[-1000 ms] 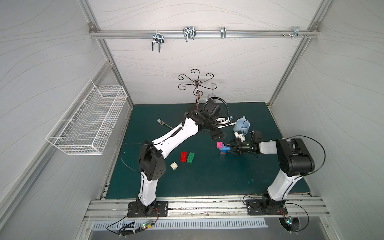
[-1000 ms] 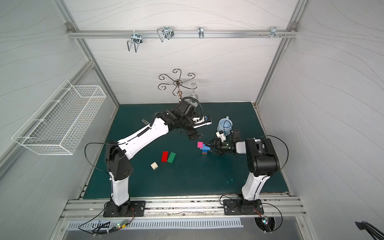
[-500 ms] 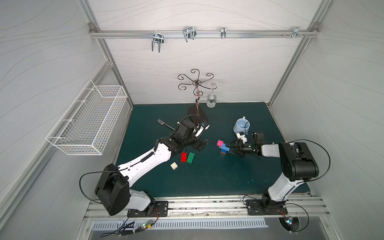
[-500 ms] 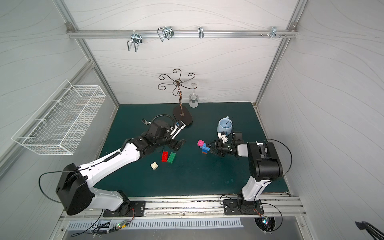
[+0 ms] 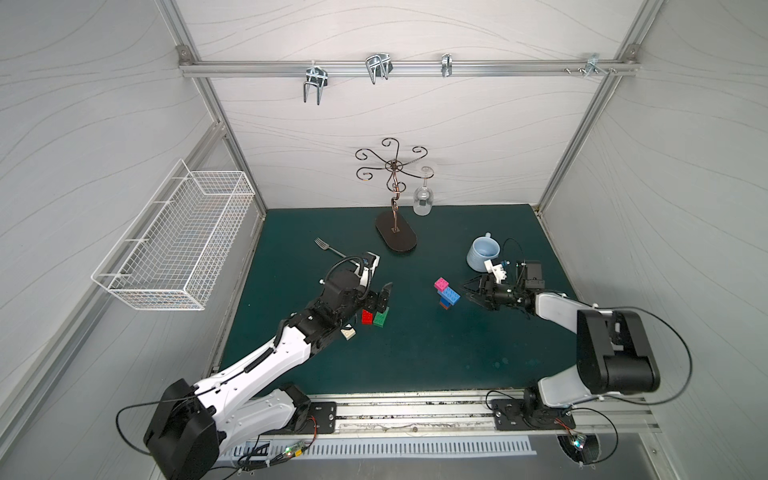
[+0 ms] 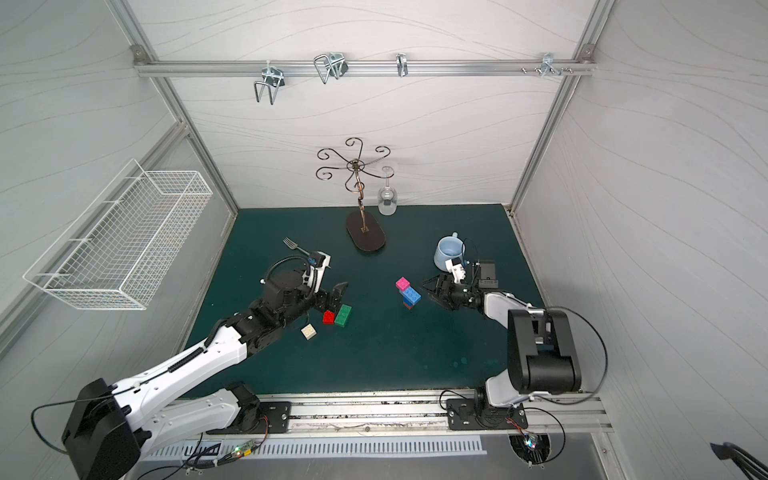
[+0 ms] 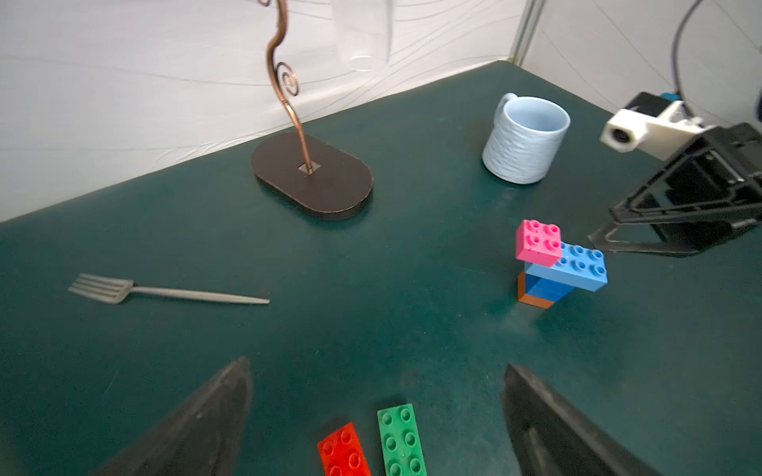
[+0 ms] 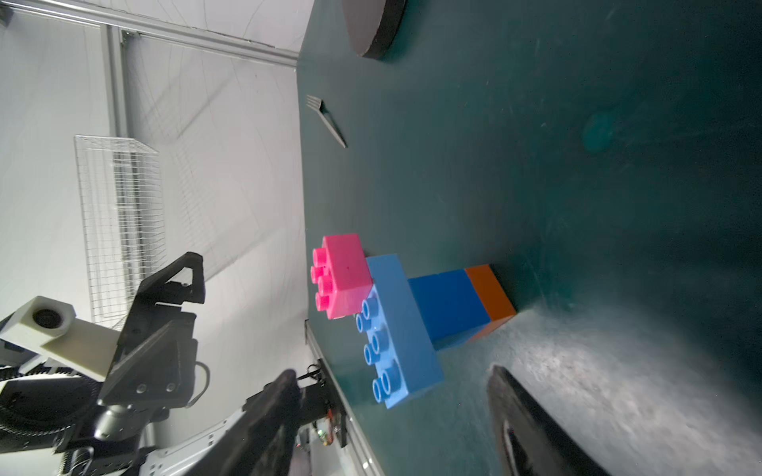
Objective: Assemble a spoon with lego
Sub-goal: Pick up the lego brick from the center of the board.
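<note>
The partly built spoon (image 5: 447,293) stands on the green mat: an orange and blue stem with a long light blue brick and a pink brick (image 7: 538,243) on top. It also shows in the other views (image 6: 409,293) (image 8: 396,313). My right gripper (image 5: 467,292) (image 8: 391,371) is open just right of it, its fingertips flanking the light blue brick's end without touching. Loose lego lies front-left: a red brick (image 5: 367,316), a green brick (image 5: 380,318) and a white brick (image 5: 348,332). My left gripper (image 5: 380,301) (image 7: 376,366) hovers wide open and empty over the red (image 7: 344,451) and green (image 7: 400,441) bricks.
A metal fork (image 5: 328,248) lies at the back left. A light blue mug (image 5: 484,252) stands just behind the right gripper. A curly metal stand (image 5: 396,237) with a hanging wine glass (image 5: 423,201) is at the back. A wire basket (image 5: 174,241) hangs on the left wall.
My left arm has swung from beside the build down and leftward to hover over the red and green bricks. The right gripper's jaws have widened a little by the build.
</note>
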